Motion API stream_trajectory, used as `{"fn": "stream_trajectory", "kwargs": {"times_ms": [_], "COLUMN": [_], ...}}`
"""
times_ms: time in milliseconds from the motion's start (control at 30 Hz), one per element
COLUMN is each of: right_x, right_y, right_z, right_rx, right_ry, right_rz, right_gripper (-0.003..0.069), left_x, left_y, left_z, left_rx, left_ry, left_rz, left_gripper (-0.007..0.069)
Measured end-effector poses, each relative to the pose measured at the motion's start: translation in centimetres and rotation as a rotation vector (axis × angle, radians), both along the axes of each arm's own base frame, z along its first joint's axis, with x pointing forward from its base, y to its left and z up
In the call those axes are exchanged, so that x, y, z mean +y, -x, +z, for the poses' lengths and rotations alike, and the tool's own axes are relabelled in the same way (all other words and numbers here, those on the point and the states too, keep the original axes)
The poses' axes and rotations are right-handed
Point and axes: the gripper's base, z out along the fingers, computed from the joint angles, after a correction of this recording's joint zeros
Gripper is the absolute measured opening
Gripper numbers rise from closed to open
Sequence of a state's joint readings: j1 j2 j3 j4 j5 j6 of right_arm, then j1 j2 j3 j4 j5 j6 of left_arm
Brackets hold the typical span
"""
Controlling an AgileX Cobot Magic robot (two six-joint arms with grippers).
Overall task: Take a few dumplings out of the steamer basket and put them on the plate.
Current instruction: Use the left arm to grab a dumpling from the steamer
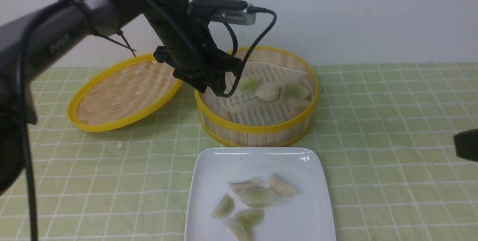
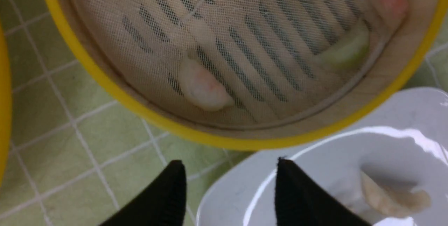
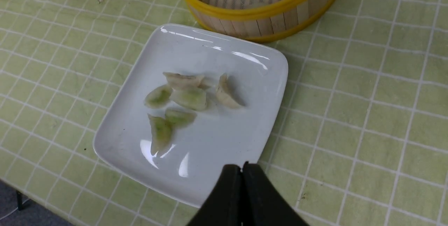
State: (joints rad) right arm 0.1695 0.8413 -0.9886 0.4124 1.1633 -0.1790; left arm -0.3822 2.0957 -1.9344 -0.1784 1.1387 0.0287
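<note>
Dumplings [image 3: 190, 98], pale pleated crescents, six on the glossy white square plate [image 3: 224, 44]; left gripper [image 2: 229, 175] wide, empty, by the round bamboo steamer basket [image 2: 210, 138]; right gripper [image 3: 242, 170] closed.

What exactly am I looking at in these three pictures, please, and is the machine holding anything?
This is a robot with two arms, each ending in a two-fingered gripper. The front view looks forward from between the arms. The other two pictures come from cameras on the wrists. On a green checked tablecloth stand a steamer basket, with its lid beside it, and a white plate. Six dumplings lie on the plate, and more dumplings are in the basket. The left gripper hangs open and empty by the basket. The right gripper is shut, holding nothing, off to the right of the plate.
</note>
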Motion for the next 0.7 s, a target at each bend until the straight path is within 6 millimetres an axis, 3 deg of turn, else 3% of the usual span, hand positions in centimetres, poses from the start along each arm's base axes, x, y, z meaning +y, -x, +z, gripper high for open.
{"fn": "stream_trajectory", "kwargs": {"times_ms": [67, 100, 333, 567, 700], "right_x": [0.0, 0.0, 0.0, -0.1, -0.1], "right_y": [0.0, 0.0, -0.1, -0.1, -0.1], "right_z": [0.0, 0.0, 0.1, 0.0, 0.0], "right_rx": [-0.002, -0.005, -0.008, -0.013, -0.026], "right_ry": [-0.001, -0.001, -0.002, 0.014, 0.034], "right_rz": [-0.001, -0.002, -0.003, -0.001, 0.019], "right_gripper": [-0.0014, -0.0014, -0.0014, -0.0014, -0.0014], "left_x": [-0.3, -0.7, -1.6, -2.0, -2.0], "left_y": [-0.8, -1.8, -4.3, -4.9, -4.9], "left_z": [-1.0, -2.7, -6.9, -9.1, -9.7], "left_rx": [0.005, 0.012, 0.020, 0.040, 0.070], "left_ry": [-0.002, -0.008, -0.020, -0.026, -0.033], "left_rz": [0.001, 0.003, 0.011, 0.050, 0.086], "left_gripper": [0.0386, 0.0441, 0.0489, 0.0469, 0.0341]}}
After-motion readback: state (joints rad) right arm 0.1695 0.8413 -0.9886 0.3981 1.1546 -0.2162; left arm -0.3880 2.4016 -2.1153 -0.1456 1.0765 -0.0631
